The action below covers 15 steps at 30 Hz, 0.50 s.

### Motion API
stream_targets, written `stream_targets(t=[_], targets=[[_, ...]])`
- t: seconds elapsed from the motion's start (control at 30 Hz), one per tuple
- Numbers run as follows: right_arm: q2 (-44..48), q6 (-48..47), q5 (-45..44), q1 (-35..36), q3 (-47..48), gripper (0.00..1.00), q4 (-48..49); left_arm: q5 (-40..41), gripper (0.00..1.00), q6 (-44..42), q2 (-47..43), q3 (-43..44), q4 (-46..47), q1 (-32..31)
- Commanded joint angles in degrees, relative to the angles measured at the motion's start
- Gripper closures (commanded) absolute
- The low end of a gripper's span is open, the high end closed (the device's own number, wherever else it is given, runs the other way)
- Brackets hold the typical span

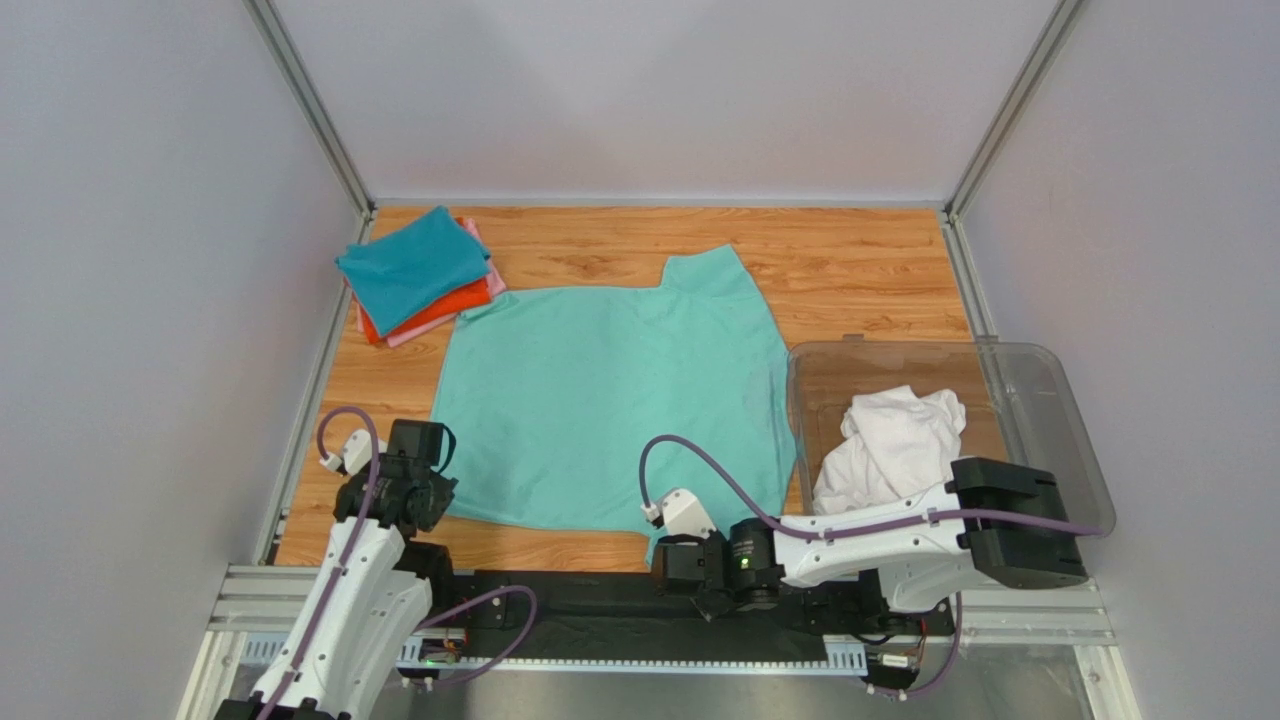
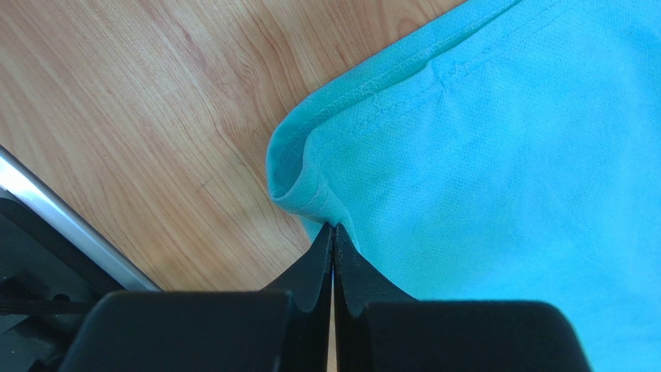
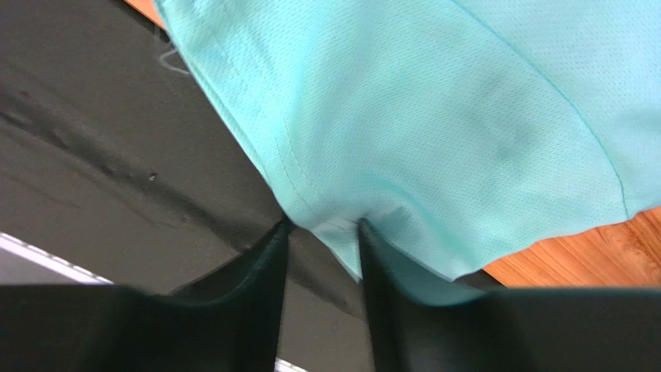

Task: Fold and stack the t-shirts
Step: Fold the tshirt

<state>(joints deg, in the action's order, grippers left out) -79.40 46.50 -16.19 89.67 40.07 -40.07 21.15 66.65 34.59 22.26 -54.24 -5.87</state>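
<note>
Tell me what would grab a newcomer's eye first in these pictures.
The mint-green t-shirt spread flat mid-table, with both arms at its near hem: the left gripper pinching one corner, the right gripper closing on the other. Next, the folded stack at far left and a crumpled white shirt in the clear bin.

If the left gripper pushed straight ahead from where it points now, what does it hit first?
The left gripper, jaws pressed together, points at the rolled corner hem of the mint-green t-shirt right at its tips. It would likely meet that fold first, then bare wooden table beyond, though depth is unclear.
</note>
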Motion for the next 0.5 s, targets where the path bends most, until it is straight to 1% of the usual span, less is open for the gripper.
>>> stream_targets(t=[0.0, 0.17, 0.27, 0.47], targets=[[-1.9, 0.52, -2.89, -0.2, -0.61, 0.71, 2.28, 1.18, 1.0, -1.17, -0.4, 2.08, 0.01, 0.16], [-1.64, 0.26, -4.82, -0.28, -0.61, 0.86, 1.67, 1.09, 1.0, -2.49, -0.14, 2.44, 0.8, 0.16], [-0.59, 0.78, -6.66, -0.37, 0.09, 0.99, -0.26, 0.91, 1.0, -3.02, -0.31, 2.96, 0.89, 0.16], [5.46, 0.88, -11.06, -1.6, 3.43, 1.0, -6.94, 0.04, 1.0, -4.6, -0.49, 5.16, 0.98, 0.16]])
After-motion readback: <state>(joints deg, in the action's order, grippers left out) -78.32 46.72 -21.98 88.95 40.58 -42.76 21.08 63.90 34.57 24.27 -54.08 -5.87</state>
